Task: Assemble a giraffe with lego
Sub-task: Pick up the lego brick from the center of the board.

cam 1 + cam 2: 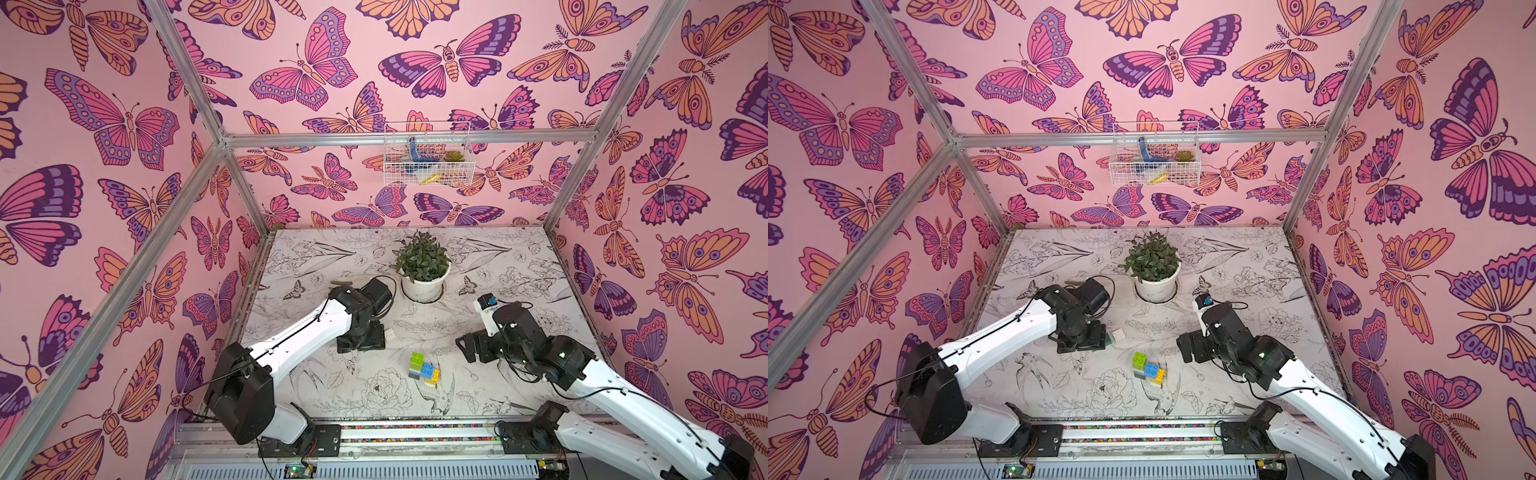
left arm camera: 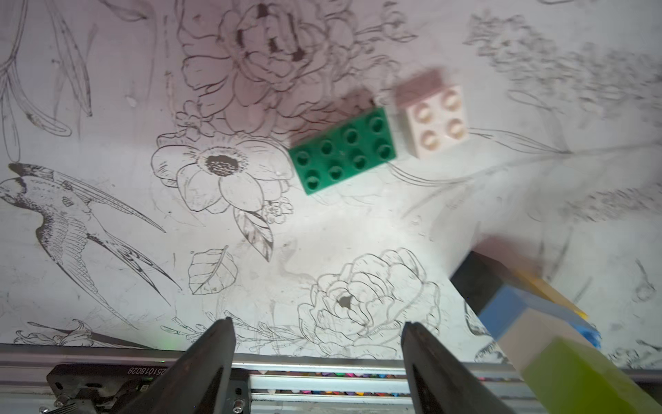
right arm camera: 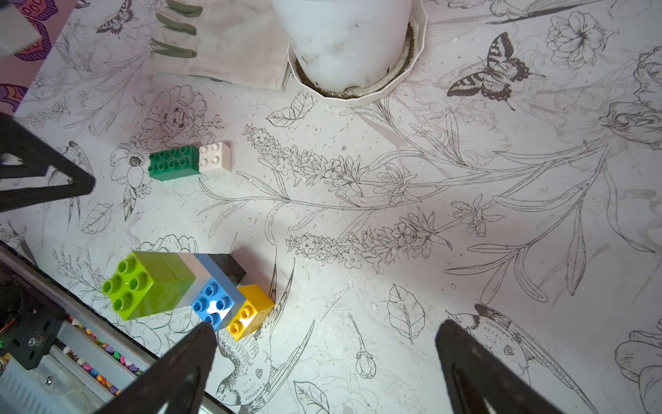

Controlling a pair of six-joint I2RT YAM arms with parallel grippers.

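Observation:
The partly built giraffe [image 1: 424, 368] [image 1: 1148, 368] stands upright near the table's middle front. In the right wrist view the giraffe [image 3: 179, 283] shows a lime top over white on one end of a long blue brick, with black and yellow bricks below. A loose dark green long lego brick [image 2: 344, 150] [image 3: 174, 162] and a white square brick [image 2: 435, 120] [image 3: 215, 157] lie side by side, studs up, by my left gripper [image 1: 361, 340]. Its jaws [image 2: 318, 324] stand open and empty, short of the green brick. My right gripper [image 3: 326, 326] [image 1: 469, 347] is wide open and empty, just right of the giraffe.
A potted plant [image 1: 423, 266] in a white pot stands at the back middle, with a pale glove [image 3: 222, 46] lying beside it. A wire basket [image 1: 428, 156] hangs on the back wall. A metal rail [image 1: 415, 432] runs along the table's front edge.

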